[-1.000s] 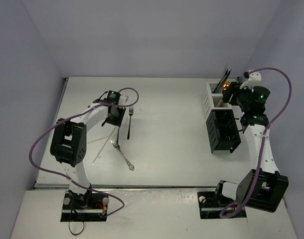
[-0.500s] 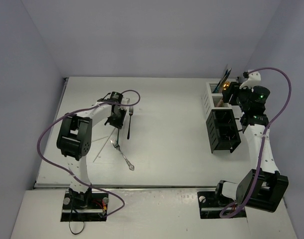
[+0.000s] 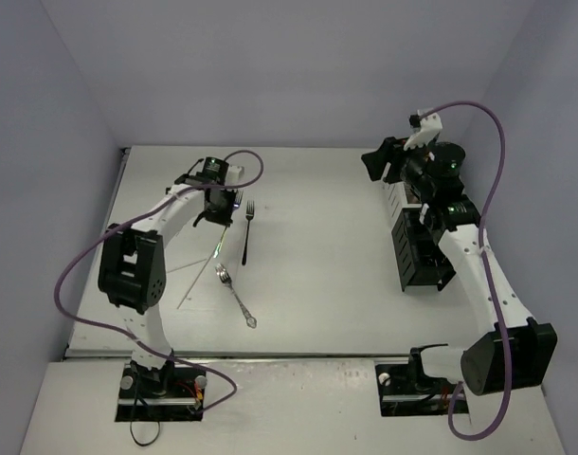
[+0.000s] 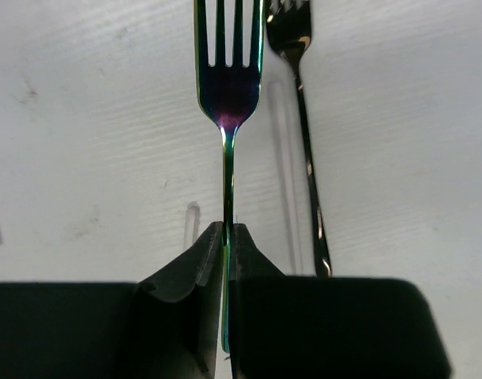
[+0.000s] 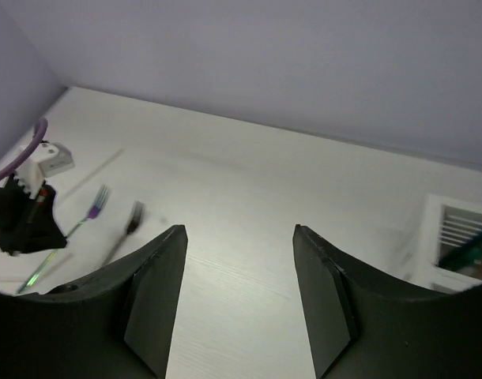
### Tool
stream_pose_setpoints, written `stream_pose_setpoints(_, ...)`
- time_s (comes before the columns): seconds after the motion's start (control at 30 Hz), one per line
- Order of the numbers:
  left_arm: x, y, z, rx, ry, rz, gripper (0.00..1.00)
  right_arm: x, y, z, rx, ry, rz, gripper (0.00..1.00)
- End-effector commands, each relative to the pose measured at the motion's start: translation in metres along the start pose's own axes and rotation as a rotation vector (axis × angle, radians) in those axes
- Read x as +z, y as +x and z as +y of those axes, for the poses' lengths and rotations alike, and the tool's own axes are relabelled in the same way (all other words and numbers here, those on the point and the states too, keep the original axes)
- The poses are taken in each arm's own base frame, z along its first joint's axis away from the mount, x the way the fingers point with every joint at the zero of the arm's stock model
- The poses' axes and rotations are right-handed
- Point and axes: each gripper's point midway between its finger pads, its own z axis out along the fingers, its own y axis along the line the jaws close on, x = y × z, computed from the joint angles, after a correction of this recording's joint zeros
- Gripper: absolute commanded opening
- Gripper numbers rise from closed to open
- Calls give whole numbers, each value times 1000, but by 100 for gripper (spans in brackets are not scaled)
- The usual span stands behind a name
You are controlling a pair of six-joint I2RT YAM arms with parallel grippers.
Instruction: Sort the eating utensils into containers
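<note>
Table (image 3: 317,275) is carrying the black box (image 3: 424,256) at 3 o'clock, with the white box (image 3: 396,192) sitting just beyond it toward 2. Right gripper (image 3: 377,163) is hovering by the white box, jaws standing apart, gripping nothing. Left gripper (image 4: 226,237) is sitting at 10 o'clock, clamping the teal fork (image 4: 229,87) by its handle, tines pointing to 12. Dark fork (image 4: 307,158) is lying just at its 3, silver fork (image 3: 236,295) at its 6.

In the left wrist view, the tine tips of the iridescent fork (image 4: 228,87) and the dark fork (image 4: 307,158) are cut off by the top edge. The dark fork's handle end is hidden behind the left end effector (image 4: 227,233). In the right wrist view, the white container (image 5: 462,225) is blurred and cropped by the right edge.
</note>
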Motion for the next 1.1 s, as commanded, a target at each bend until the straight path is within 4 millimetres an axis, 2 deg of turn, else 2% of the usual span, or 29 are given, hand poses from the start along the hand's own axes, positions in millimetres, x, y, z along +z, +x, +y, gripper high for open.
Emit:
stream_pose_setpoints(0.0,-115,-74,-23,28,89,-345,0,19,-49,56,237,-145,-85,54)
stream_pose_setpoints(0.07,-136,-79,-34,29,135,-396,0,32,-41,76,289,-193,-46,55)
stream_pose_setpoints(0.1,-145,-82,-42,30,158,-420,0,37,-43,98,330,-244,-29,55)
stream_pose_setpoints(0.13,-154,-83,-48,26,181,-443,0,44,-40,112,363,-272,-7,56)
stream_pose_setpoints(0.2,-167,-85,-59,18,229,-473,0,59,-28,126,408,-298,36,57)
stream_pose_setpoints(0.37,-194,-85,-89,45,328,-530,0,77,-17,152,420,-360,80,60)
stream_pose_setpoints(0.57,-211,-83,-120,110,391,-560,0,84,-9,196,381,-452,105,66)
stream_pose_setpoints(0.77,-214,-79,-140,173,411,-561,0,90,8,228,346,-521,144,66)
stream_pose_setpoints(0.87,-213,-77,-143,181,418,-556,0,94,15,235,333,-531,157,58)
stream_pose_setpoints(0.9,-213,-77,-143,182,418,-556,0,95,15,234,333,-527,155,52)
stream_pose_setpoints(0.93,-214,-77,-143,187,418,-560,0,96,18,233,335,-522,161,35)
stream_pose_setpoints(1.0,-216,-77,-143,195,419,-568,0,99,21,228,341,-504,164,13)
stream_pose_setpoints(1.03,-217,-76,-143,199,417,-571,0,101,21,223,345,-493,164,4)
stream_pose_setpoints(1.07,-218,-76,-142,202,415,-579,1,101,20,218,349,-485,160,0)
